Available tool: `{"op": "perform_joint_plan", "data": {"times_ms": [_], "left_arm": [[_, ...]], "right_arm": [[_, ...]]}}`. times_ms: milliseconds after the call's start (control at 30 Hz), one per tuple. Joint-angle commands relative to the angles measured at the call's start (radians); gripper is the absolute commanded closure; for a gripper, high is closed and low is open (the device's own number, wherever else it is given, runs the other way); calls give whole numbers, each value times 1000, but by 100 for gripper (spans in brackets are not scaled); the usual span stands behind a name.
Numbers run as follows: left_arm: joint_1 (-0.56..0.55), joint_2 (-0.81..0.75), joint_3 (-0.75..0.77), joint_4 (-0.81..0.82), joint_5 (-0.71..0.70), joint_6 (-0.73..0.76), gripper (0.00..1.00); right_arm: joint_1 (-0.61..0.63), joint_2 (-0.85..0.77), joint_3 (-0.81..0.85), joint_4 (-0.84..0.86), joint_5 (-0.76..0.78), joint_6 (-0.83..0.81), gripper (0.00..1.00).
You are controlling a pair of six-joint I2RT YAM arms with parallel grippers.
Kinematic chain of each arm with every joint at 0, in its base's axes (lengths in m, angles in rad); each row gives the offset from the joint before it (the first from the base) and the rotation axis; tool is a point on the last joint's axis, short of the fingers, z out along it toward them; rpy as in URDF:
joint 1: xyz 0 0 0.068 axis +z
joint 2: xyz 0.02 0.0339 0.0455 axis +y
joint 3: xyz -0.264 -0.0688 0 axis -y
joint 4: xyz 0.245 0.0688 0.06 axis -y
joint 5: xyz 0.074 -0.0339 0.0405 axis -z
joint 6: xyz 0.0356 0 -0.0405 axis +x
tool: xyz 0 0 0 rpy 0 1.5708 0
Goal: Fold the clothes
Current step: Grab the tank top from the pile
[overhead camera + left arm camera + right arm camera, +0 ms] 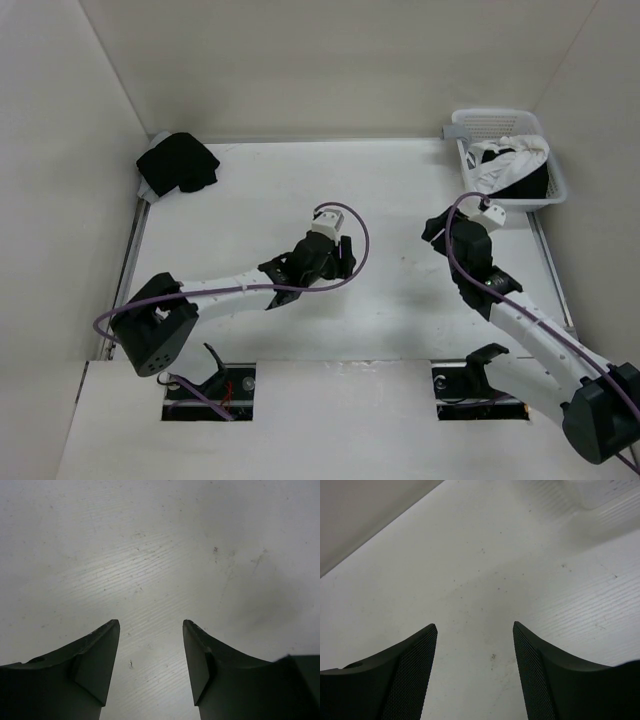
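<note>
The right hand (475, 627) stands wide open with nothing between its fingers, poised over bare bench (400, 180) on the right side. The left hand (151, 622) is likewise spread and empty, over the middle of the bench. Neither touches any cloth.

The clothes (493, 168), a white top, lie bunched in the white lattice basket (557, 185) at the far right corner, pressed against a dark garment (532, 180) in the same basket. Another black garment (177, 163) sits heaped at the far left corner, well apart.

The step in hand appears to be fetching the top, and the right hand is the nearer one. It should probably come down over the basket's near-left part, where white fabric shows, and pinch only that layer, keeping away from the dark piece. Lifting high enough to clear the rim would avoid tipping the basket. The straps cannot be made out, so a grasp on the body of the cloth seems safer.
</note>
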Motion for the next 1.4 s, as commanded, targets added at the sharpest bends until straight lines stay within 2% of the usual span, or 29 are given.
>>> {"op": "perform_joint_plan", "data": {"times_ms": [0,100,200,300,333,433,500,600,667,767,967,1367], "left_arm": [[-1,-39,-27,68,25,10,46],[0,-56,-42,88,30,4,45],[-1,-62,-59,117,30,6,43],[-7,-66,-76,153,17,13,43],[-7,-67,-81,160,16,15,43],[-4,-71,-97,188,16,15,45],[0,-74,-107,200,20,9,45],[7,-73,-113,213,27,4,45],[10,-71,-114,216,27,4,45],[11,-67,-122,231,24,1,45],[30,-24,-128,268,27,-3,44],[63,9,-144,329,88,-40,44]], "right_arm": [[-2,10,72,-3,19,-5,35],[-16,24,110,-14,12,-20,43],[-42,46,158,-17,11,-60,58],[-107,84,231,-24,17,-100,95],[-153,102,263,-30,17,-109,100],[-330,205,380,-31,-10,-124,100],[-454,326,476,-12,-46,-143,93],[-580,513,622,6,-104,-167,80],[-649,650,729,28,-132,-181,66],[-715,817,877,40,-204,-212,55],[-792,1072,1162,-59,-297,-244,55],[-813,1259,1339,-132,-310,-206,57]]}}
